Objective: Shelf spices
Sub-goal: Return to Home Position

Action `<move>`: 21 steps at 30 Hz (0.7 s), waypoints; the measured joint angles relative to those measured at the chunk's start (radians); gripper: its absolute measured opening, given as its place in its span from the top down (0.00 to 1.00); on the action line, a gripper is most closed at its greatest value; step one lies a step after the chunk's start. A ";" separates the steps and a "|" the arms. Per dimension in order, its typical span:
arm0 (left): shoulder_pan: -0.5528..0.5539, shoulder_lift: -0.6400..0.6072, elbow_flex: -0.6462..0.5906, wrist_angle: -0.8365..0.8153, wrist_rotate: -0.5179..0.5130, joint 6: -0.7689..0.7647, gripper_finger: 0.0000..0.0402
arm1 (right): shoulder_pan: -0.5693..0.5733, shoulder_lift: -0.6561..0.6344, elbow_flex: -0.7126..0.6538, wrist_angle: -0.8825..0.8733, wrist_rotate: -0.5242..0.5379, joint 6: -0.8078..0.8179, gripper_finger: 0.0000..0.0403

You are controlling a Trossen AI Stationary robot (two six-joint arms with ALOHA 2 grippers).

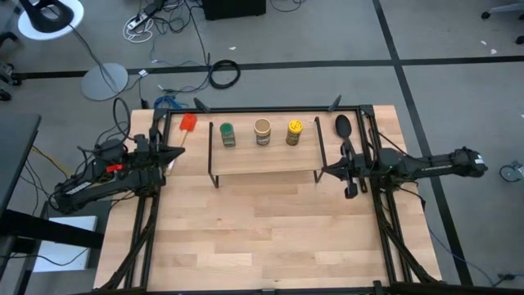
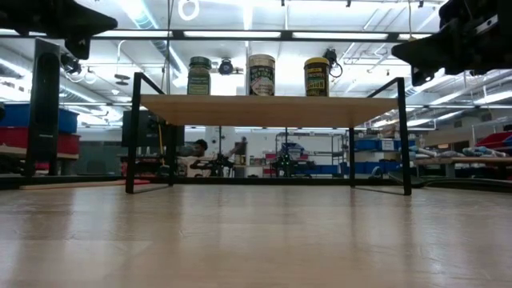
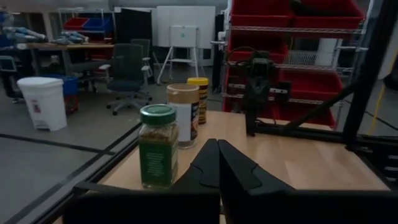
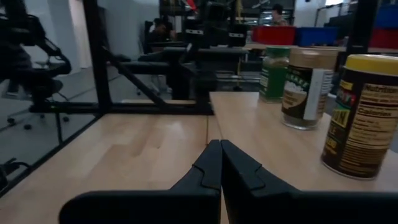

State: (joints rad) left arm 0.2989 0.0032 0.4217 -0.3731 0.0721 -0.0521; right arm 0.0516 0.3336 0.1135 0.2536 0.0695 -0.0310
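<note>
Three spice jars stand upright in a row on the shelf board (image 1: 266,156): the green-lidded jar (image 1: 227,134), the tan-lidded jar (image 1: 262,131) and the yellow-lidded jar (image 1: 294,131). The low view shows all three on the board (image 2: 264,110), which stands on thin black legs. My left gripper (image 3: 218,152) is shut and empty, just off the shelf's left end, level with the jars. My right gripper (image 4: 220,152) is shut and empty, at the shelf's right end.
A red-headed spatula (image 1: 187,124) lies on the table left of the shelf, and a black spoon (image 1: 344,129) lies to its right. A black frame (image 1: 270,108) runs along the table's far edge. The near half of the tabletop (image 1: 262,238) is bare wood.
</note>
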 joint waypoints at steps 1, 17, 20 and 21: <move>0.000 0.000 0.000 -0.003 -0.004 0.000 1.00 | -0.018 0.000 0.000 0.000 -0.029 0.000 1.00; 0.000 0.000 0.000 -0.016 -0.042 -0.001 1.00 | -0.207 -0.020 -0.103 0.108 -0.209 0.032 1.00; 0.000 0.001 0.000 -0.015 -0.042 -0.003 1.00 | -0.223 -0.027 -0.103 0.121 -0.249 0.032 1.00; 0.000 0.001 0.000 -0.015 -0.042 -0.004 1.00 | -0.226 -0.030 -0.103 0.123 -0.255 0.032 1.00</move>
State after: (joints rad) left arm 0.2989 0.0041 0.4217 -0.3886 0.0299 -0.0560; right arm -0.1742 0.3032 0.0101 0.3767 -0.1857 0.0006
